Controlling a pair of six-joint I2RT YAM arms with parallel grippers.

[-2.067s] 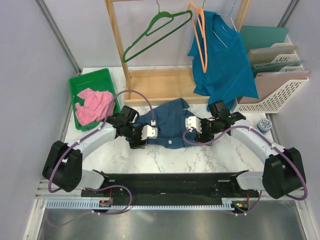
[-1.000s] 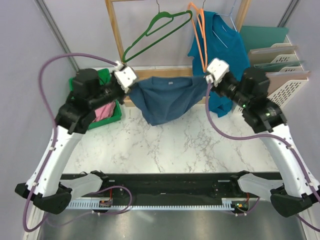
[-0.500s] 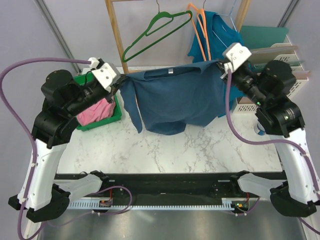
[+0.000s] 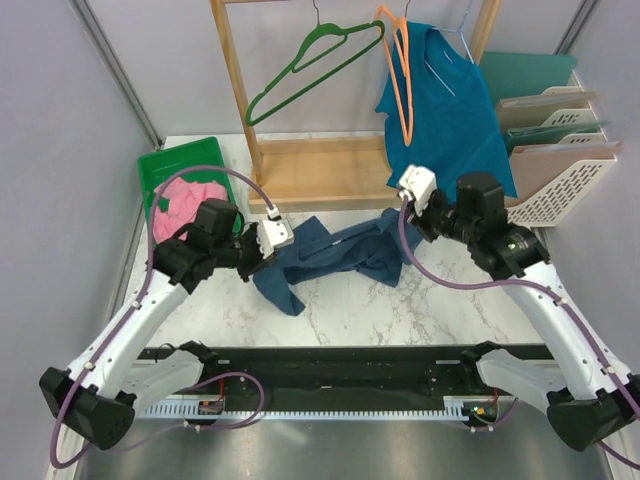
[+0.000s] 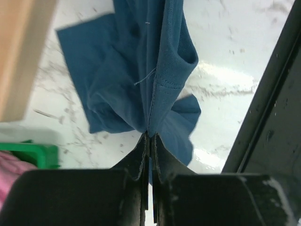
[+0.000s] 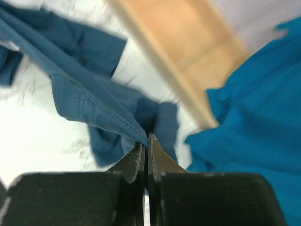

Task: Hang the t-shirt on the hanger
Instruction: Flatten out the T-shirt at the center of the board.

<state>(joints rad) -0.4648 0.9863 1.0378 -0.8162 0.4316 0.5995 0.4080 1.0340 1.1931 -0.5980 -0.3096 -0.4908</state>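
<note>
**Left gripper** [image 4: 281, 238]: jaws pressed together on a hemmed fold of cloth. The left wrist view shows the fold pinched right at the fingertips [image 5: 149, 137]. It holds one end of the t-shirt.

**T-shirt** [image 4: 335, 252]: dark navy, and strung between the two grippers.
- Position: it runs from the left gripper's tips across to the right gripper's tips. The middle sags in a bunched rope onto the table [image 4: 420, 300].
- Loose cloth: one flap trails below and just right of the left gripper. Another lump gathers below the right gripper.
- Long axis: left to right, rising slightly toward the right gripper.
- Facing: which way the collar points cannot be told, because the cloth is too crumpled.

**Right gripper** [image 4: 401, 207]: jaws likewise closed, nipping a stitched edge of the same t-shirt. This is confirmed in the right wrist view [image 6: 146, 141].

**Hanger** [image 4: 402, 85]: orange, and hooked on the wooden rack [image 4: 300, 170]. It is above and well beyond the right gripper, beside a teal shirt [image 4: 450, 120]. Nothing is on it.

**Progress**, as a judgement:
- Done: the garment is gripped at two points.
- Left to do: spread the garment, raise it to the hanger, thread the hanger through the neck, and seat the shoulders. None of this is done, so the task is at an early stage.
</note>
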